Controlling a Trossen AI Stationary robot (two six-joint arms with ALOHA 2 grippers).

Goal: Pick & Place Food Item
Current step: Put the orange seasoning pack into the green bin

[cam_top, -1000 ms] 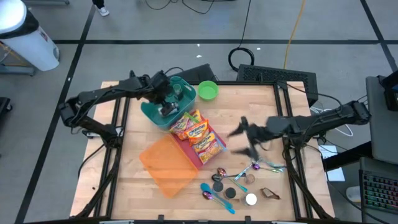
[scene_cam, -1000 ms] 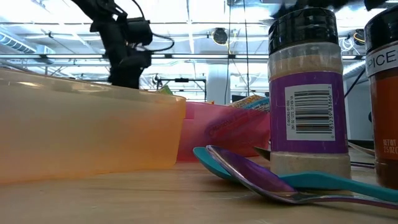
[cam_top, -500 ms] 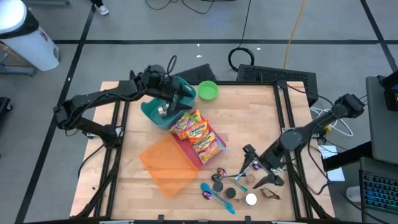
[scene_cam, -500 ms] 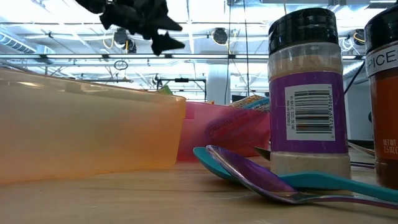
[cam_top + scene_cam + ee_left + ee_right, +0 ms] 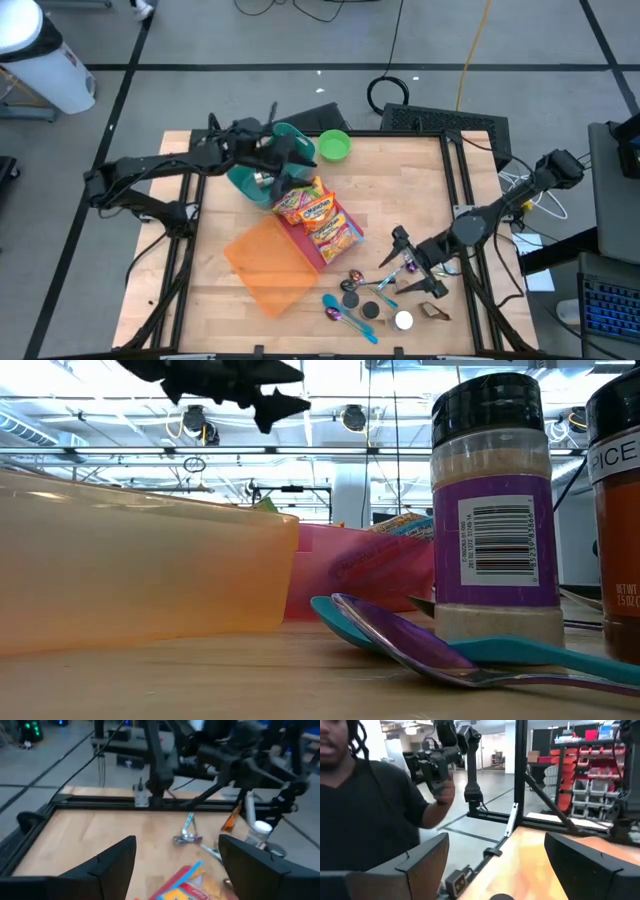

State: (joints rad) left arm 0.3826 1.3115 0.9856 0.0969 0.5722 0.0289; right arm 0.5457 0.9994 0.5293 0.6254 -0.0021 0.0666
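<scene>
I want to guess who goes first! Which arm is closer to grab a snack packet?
Probably the left. Its pincer hangs open just above the snack packets by the teal bowl. The right pincer, also open, sits over by the spoons, farther away.

left end effector [image 5: 292,166] and right end effector [image 5: 408,262], both with fingers spread

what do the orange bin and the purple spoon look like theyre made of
Orange bin: looks like translucent plastic with a matte, frosted finish; light glows through its wall. Purple spoon: glossy with bright reflections along the bowl edge, probably coated metal or hard plastic; the look leaves that open.
</scene>
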